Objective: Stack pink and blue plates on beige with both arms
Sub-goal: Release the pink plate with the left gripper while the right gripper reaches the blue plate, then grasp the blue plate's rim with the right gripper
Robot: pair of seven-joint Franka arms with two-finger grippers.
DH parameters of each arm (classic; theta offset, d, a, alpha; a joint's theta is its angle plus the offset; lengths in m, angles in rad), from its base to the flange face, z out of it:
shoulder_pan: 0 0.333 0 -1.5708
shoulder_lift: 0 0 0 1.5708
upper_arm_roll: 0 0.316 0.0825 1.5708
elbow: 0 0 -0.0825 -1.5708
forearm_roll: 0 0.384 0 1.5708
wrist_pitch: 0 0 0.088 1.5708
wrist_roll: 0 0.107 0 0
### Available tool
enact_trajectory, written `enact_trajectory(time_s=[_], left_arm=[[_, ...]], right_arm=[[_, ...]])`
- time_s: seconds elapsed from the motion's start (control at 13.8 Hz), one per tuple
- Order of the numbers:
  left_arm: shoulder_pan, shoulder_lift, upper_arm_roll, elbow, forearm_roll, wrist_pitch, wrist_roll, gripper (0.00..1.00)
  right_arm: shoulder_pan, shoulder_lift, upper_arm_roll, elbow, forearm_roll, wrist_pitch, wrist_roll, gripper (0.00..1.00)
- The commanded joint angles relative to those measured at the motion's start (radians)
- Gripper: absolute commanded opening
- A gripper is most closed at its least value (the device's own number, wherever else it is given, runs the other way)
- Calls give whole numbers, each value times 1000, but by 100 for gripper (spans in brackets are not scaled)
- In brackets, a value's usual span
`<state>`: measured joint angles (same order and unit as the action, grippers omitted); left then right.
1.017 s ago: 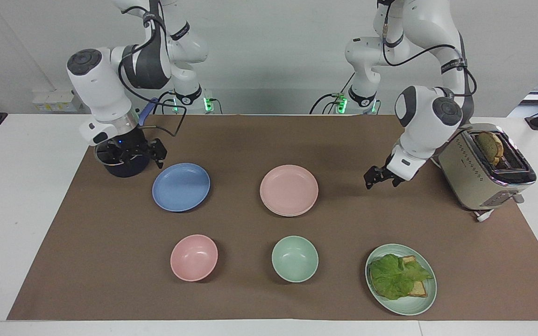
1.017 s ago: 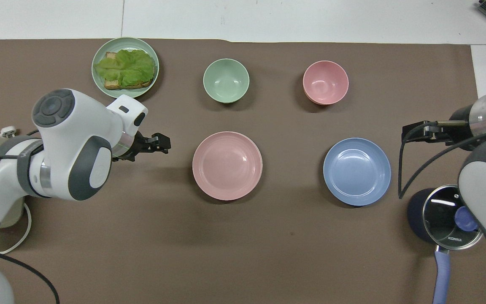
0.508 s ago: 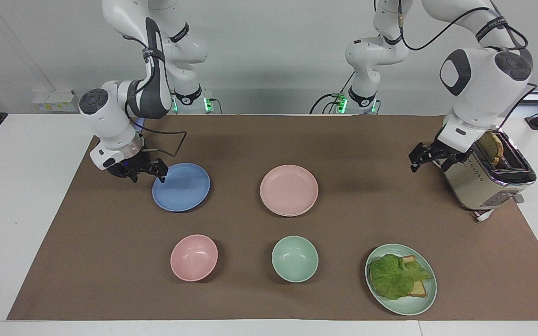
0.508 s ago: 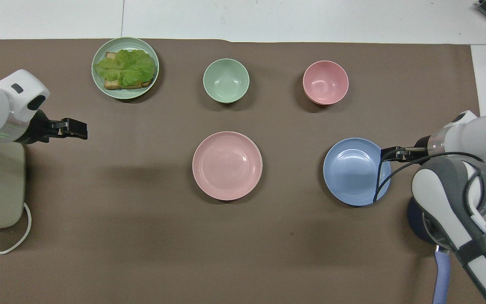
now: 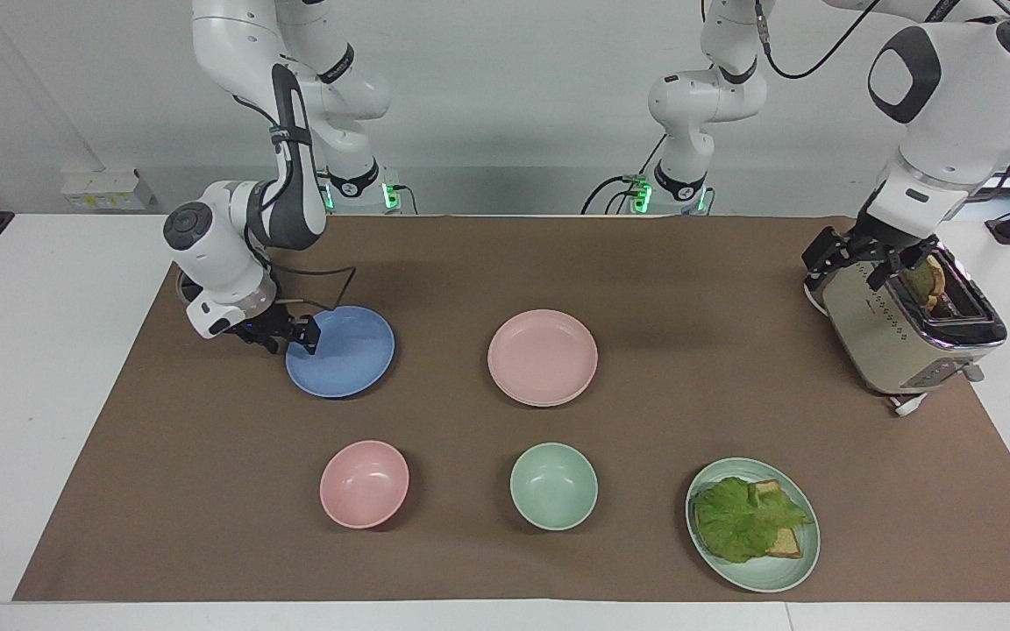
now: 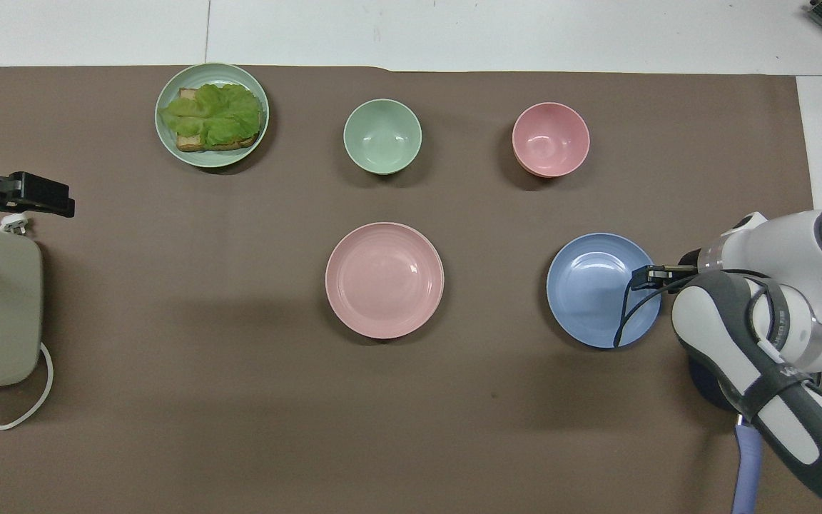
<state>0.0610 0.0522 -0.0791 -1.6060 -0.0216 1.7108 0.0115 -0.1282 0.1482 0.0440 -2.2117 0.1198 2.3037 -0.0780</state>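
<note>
Since a second ago the right claw point(image 5: 295, 336) has dropped almost straight down to the rim of the blue plate point(image 5: 343, 355), on the edge toward the right arm's end of the bench point(image 5: 32, 394). It's not actually clamped on yet. The left claw point(image 5: 864, 258) has swung away and up, now open over the toaster point(image 5: 899, 342). The blue plate lies flat beside the pink plate point(image 5: 543, 350), which sits mid-bench on top of the beige plate point(image 5: 549, 403); only a pale rim of that shows.
</note>
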Motion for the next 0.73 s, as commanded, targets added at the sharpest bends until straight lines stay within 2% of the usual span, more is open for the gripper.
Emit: enact_trajectory(time_s=[0.0,0.22,0.51,0.65], left_arm=[[10,-8,-4,6,19,-22,4,100],[8,-8,-2,6,19,-22,4,100],[8,-8,-2,6,17,-22,4,100],[10,-8,-2,6,17,-22,4,100]], right_arm=[[-13,-6,8,-10,34,20,-45,22],[-14,-6,8,-10,34,17,-45,0],[-22,-6,8,-8,34,6,-55,0],[-14,-36,10,0,34,-9,-54,0]])
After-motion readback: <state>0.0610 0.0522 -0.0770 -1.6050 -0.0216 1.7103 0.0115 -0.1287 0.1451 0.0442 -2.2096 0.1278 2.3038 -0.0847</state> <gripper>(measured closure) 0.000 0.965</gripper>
